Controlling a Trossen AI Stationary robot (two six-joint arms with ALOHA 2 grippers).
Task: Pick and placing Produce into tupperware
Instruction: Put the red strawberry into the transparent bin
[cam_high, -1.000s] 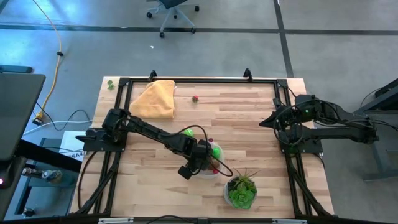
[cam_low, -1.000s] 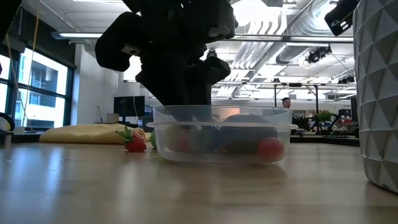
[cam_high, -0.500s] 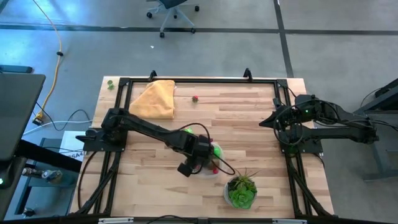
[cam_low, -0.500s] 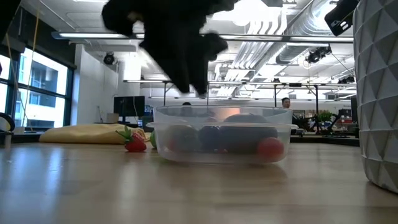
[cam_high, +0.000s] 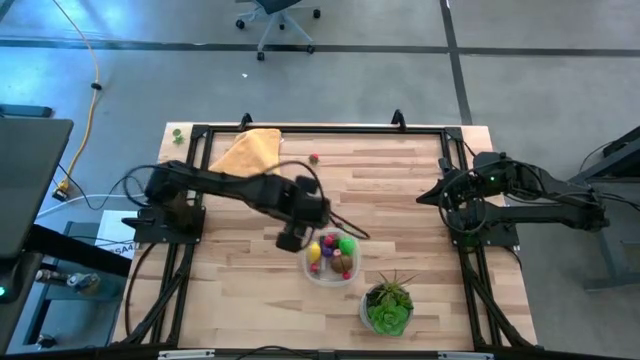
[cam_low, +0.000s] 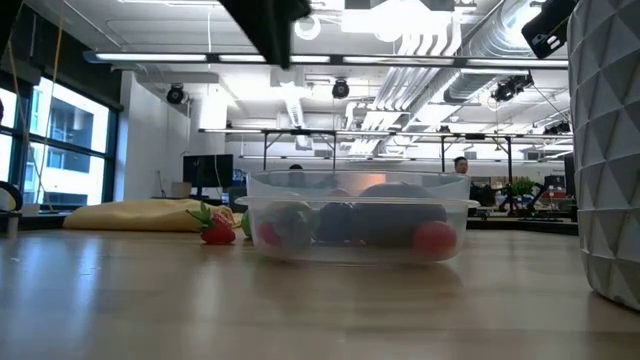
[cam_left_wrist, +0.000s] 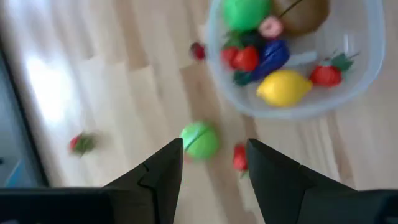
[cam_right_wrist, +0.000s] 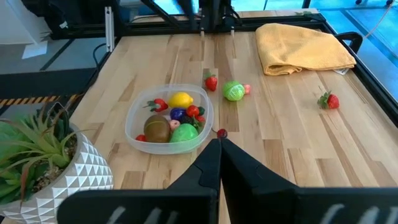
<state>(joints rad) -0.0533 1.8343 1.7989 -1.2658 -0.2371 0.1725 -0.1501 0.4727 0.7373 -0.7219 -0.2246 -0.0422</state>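
Note:
The tupperware (cam_high: 330, 257) is a round clear container on the wooden table, and it holds several toy fruits: a yellow one, a green one, brown, purple and red. My left gripper (cam_high: 300, 222) hangs open above the table, just left of and beyond the container. In the left wrist view, a green ball (cam_left_wrist: 199, 139) and a small red piece (cam_left_wrist: 240, 158) lie on the wood below my left gripper (cam_left_wrist: 214, 155). Another strawberry (cam_high: 314, 157) lies near the far edge. My right gripper (cam_high: 430, 195) waits shut at the table's right side.
A white faceted pot with a leafy plant (cam_high: 388, 305) stands on the near side of the container, to its right. A folded yellow cloth (cam_high: 248, 150) lies at the far left corner. A tiny red piece (cam_right_wrist: 221, 132) rests beside the container (cam_right_wrist: 169, 118). A black frame (cam_high: 320, 128) edges the table.
My left gripper has risen out of the tupperware and swung toward the table's left and far side. In the low view it has climbed almost out of the picture. The fruits in the container, covered before, now show from above. The container has stayed put.

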